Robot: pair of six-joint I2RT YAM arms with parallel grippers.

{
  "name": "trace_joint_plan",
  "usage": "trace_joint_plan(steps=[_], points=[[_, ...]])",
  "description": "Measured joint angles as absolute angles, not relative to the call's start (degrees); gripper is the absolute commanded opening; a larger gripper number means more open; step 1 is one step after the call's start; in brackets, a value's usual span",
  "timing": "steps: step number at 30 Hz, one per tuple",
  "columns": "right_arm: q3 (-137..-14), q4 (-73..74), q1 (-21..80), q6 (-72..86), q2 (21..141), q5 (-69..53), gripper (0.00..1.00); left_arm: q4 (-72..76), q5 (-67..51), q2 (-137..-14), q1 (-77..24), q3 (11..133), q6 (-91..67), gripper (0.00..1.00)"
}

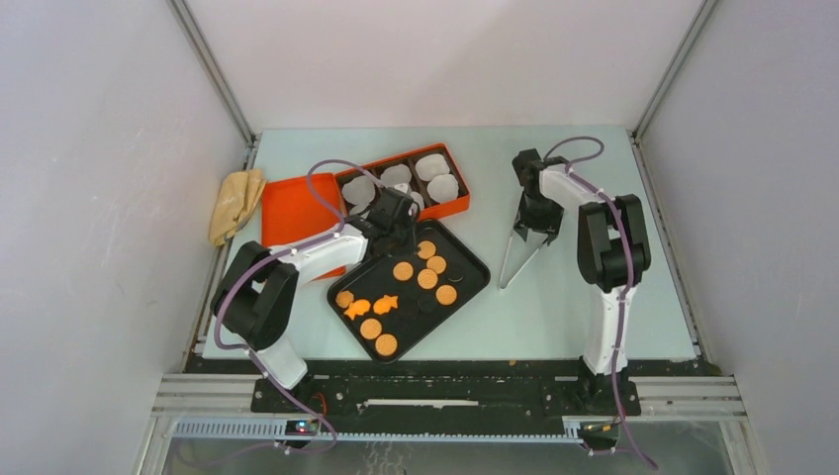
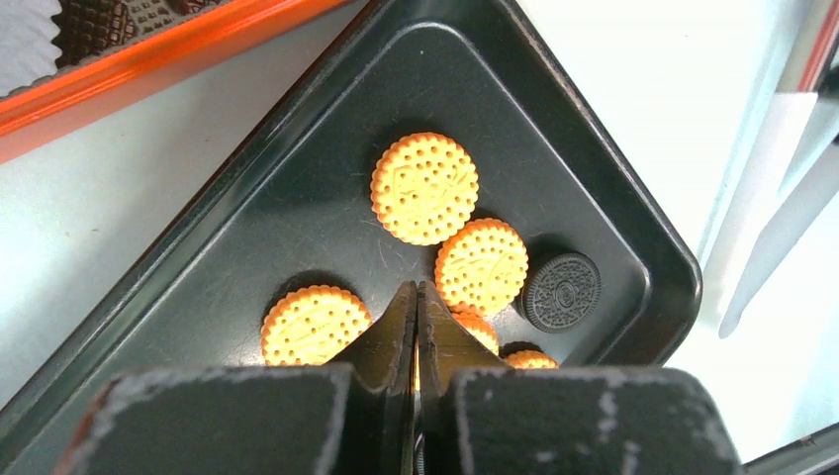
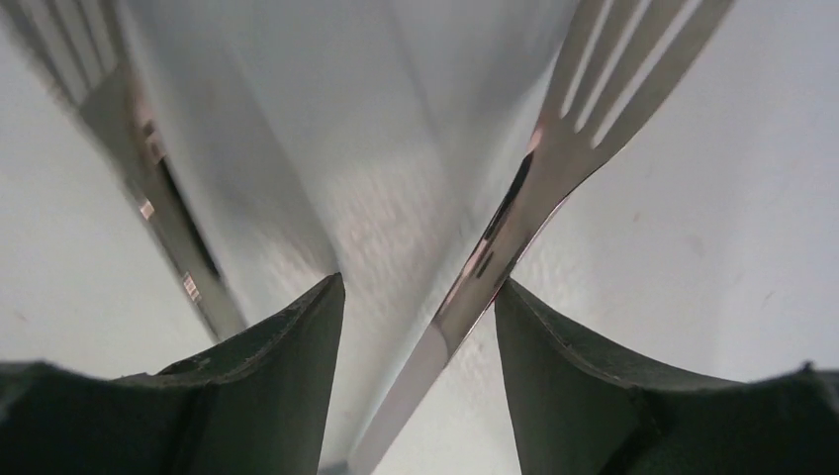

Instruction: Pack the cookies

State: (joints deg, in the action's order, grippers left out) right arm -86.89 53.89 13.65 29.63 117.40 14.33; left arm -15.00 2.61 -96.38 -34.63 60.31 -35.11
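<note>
Left fingers (image 2: 417, 292) are pressed flat together with nothing pinched between them, hovering low over the far corner of the black tray (image 1: 470, 272). The cookies (image 2: 424, 188) are all on that tray. Round orange ones are scattered across it, two fish-shaped ones (image 1: 371, 307) lie toward its near-left edge, and a dark one (image 2: 561, 290) is tucked against the rim beside the cluster under the left arm. No cookie shows yet in the white liners (image 1: 442, 186) of the orange box (image 1: 445, 212), which sits just beyond the tray's far corner, with its lid (image 1: 292, 213) further left of the tray.

Over to the right of the tray, the right fingers (image 3: 420, 287) are set part-way apart around a pair of metal tongs (image 1: 510, 252). The tongs splay in an open V with their tips down at the counter (image 1: 554, 317). They are not held yet, as the fingers have still to close on the arms.

Now the hazards. Closed fingers coming down on a flat biscuit would only press or shove it, and that means a crack or a skid into the rim. The orange ones under the left arm crowd together (awkward for picking one cleanly), so a grab there may drag a neighbour along. The dark cookies barely stand out from the black tray and are easy to miss. If the tongs swing in while the left arm sits over that corner, the two could clash, and a loose hold would let the tongs twist or drop.
</note>
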Motion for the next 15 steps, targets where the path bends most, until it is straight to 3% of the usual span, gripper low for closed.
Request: trace_joint_plan(steps=[8,15], points=[[-102.9,56.6,14.0,25.3,126.2,18.6,0.66,-15.3,2.8,-95.6,-34.7,59.4,-35.1,0.03],[-103.6,54.3,14.2,24.4,125.8,18.4,0.66,-15.5,2.8,-95.6,-34.7,58.8,-35.2,0.02]])
